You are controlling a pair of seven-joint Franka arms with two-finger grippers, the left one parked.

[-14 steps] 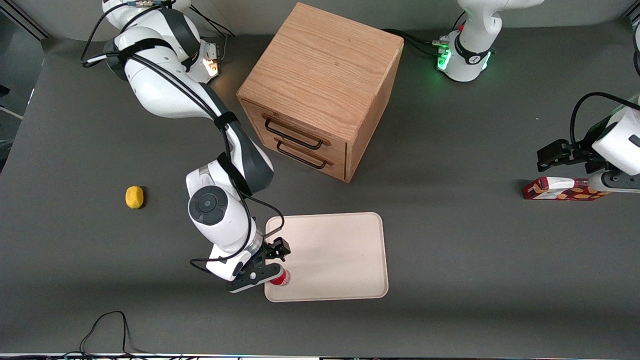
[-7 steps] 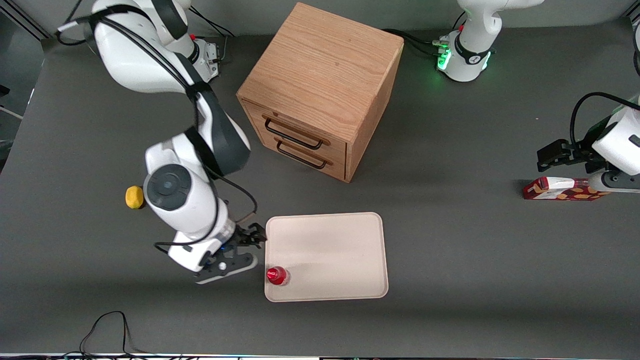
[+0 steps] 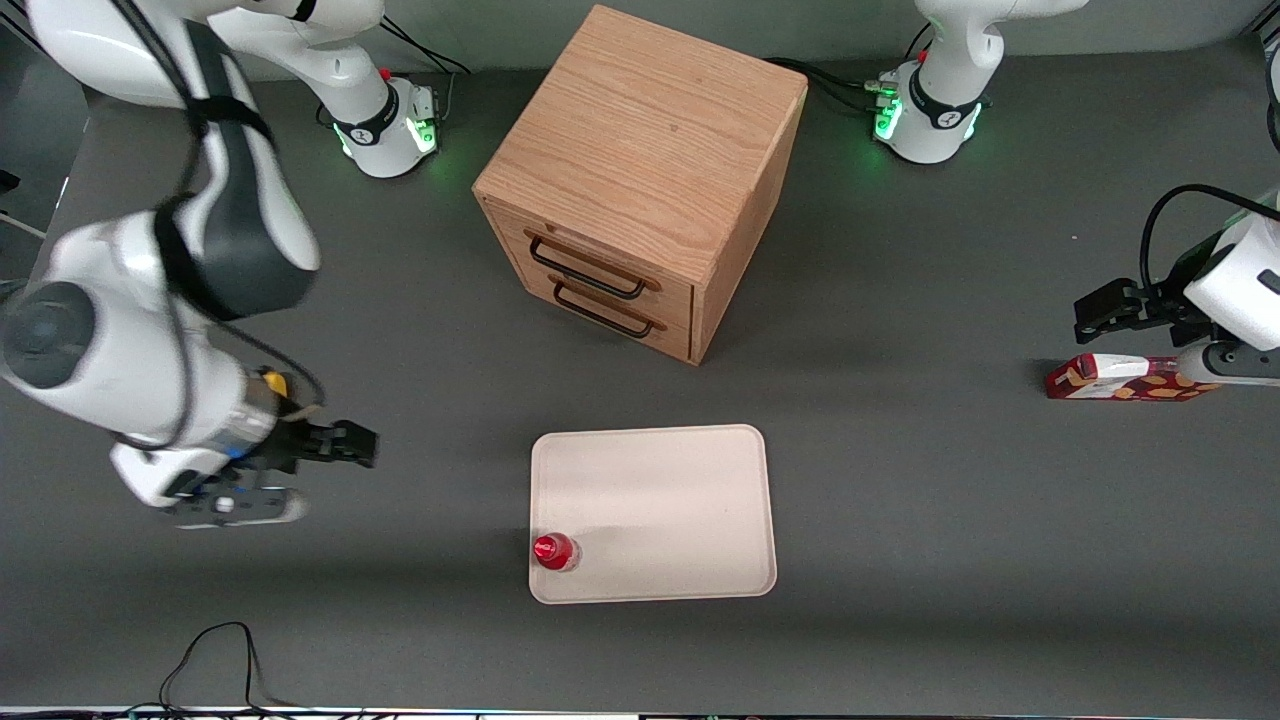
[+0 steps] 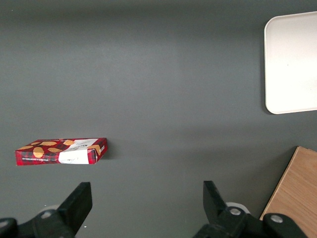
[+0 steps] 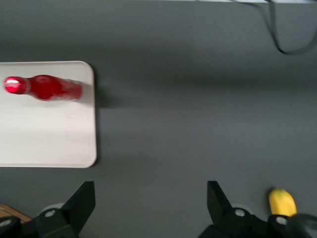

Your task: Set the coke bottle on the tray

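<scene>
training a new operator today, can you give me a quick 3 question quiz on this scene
1. True or false: the coke bottle stands on the tray.
2. The gripper is: A) clamped on the bottle, B) open above bare table toward the working arm's end, C) at a drawer handle.
3. Which item sits nearer the front camera, the tray or the drawer cabinet?

Key: 1 true; 2 B; 3 the tray.

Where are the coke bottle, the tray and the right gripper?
coke bottle (image 3: 555, 551): front view, on its red cap.
tray (image 3: 680, 500): front view, on its bare floor.
gripper (image 3: 330, 470): front view, between its open fingertips, above the table toward the working arm's end.
</scene>
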